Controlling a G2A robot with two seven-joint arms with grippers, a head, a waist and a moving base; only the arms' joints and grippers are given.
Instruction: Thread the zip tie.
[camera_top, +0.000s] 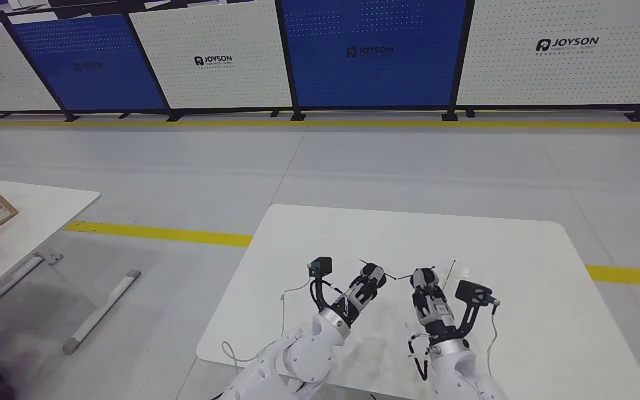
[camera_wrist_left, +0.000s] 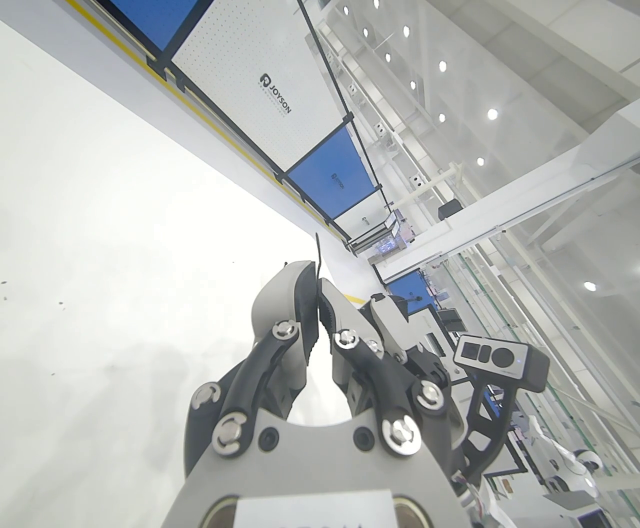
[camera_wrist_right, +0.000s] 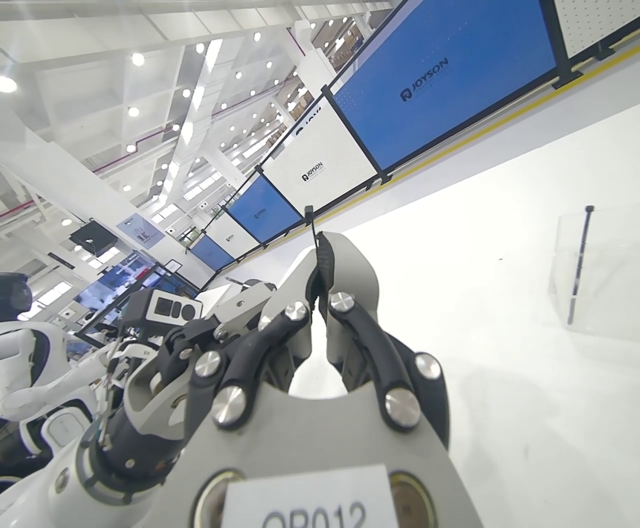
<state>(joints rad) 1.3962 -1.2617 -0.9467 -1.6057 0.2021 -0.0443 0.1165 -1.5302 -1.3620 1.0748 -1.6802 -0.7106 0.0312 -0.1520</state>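
While the white table (camera_top: 500, 250) carried a clear box (camera_wrist_right: 615, 280) with a spare tie (camera_wrist_right: 581, 260) leaning upright inside, both arms hung over its near half. Left gripper (camera_wrist_left: 316, 287) and right gripper (camera_wrist_right: 322, 265) were each pinched tight on a black zip tie (camera_wrist_right: 312, 230), its head poking past the right fingertips.

Left hand (camera_wrist_left: 317, 290) and right hand (camera_wrist_right: 320, 270) both pinched closed

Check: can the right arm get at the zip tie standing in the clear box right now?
Likely not yet. Nothing on the table blocks the way to the boxed zip tie, but the right tool is shut on another zip tie.
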